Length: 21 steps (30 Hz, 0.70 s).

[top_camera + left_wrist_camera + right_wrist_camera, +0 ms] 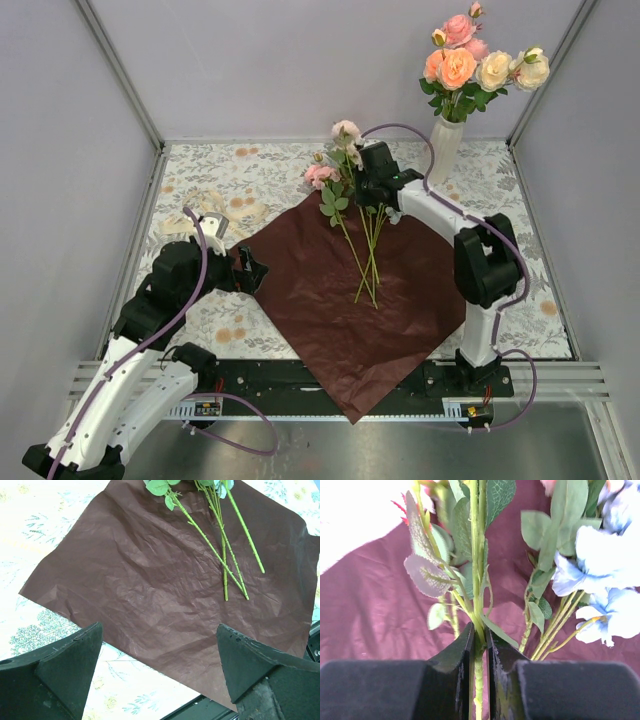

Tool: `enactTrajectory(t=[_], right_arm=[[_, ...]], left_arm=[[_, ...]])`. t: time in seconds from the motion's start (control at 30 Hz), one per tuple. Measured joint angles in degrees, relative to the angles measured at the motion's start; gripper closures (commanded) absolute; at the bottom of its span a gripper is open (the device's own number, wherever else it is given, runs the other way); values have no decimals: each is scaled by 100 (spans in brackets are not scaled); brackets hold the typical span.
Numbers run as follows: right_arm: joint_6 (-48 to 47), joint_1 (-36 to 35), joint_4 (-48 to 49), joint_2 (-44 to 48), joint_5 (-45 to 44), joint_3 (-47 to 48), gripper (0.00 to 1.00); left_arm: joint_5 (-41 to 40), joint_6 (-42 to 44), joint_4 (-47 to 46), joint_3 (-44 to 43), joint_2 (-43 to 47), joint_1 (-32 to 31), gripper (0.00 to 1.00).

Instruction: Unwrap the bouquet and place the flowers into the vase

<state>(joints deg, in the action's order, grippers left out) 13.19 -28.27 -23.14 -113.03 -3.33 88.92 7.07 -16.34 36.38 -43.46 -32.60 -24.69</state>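
Paper (340,300): maroon, crinkled, spread open and flat as a diamond on the patterned cloth (250,165), near corner over the table's front rail. Ribbon (215,212): cream, lying loose on the cloth beyond the paper's left corner, not touching it. Flowers (345,175): a small loose bunch at the far corner of the paper, heads past that corner over the cloth, thin green stems fanned back toward the middle of the sheet. Pink heads show from above, pale blue ones in the right wrist view. Vase (445,148): white, upright at the far right of the cloth, off the paper, holding roses (470,62) in pink, peach and cream. Right gripper (365,195): down over the bunch, just below the heads. In its wrist view the fingers (455,665) are drawn nearly together, with one green stem (478,580) pinched in the narrow slot between them. Leaves stand to either side and the other stems lie free to the right. Left gripper (250,270): held high by the paper's left corner, pointing across the sheet. Its fingers are spread wide with nothing between them, and the paper and the stem ends are visible past the tips. It is well apart from the flowers.
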Motion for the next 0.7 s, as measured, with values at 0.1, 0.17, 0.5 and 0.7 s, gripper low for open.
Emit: enactTrajectory(t=[0.1, 0.17, 0.5, 0.7], right_arm=[[-7, -9, 470, 557, 151, -278, 100], [-37, -11, 866, 970, 282, -584, 100], [-1416, 4, 3967, 2651, 474, -2234, 100], [-2367, 319, 4841, 2761, 920, -2175, 100]], left_arm=[[0, 0, 0, 0, 0, 0, 1], [0, 0, 0, 0, 0, 0, 1], [-2, 0, 0, 0, 0, 0, 1], [-4, 0, 0, 0, 0, 0, 1]])
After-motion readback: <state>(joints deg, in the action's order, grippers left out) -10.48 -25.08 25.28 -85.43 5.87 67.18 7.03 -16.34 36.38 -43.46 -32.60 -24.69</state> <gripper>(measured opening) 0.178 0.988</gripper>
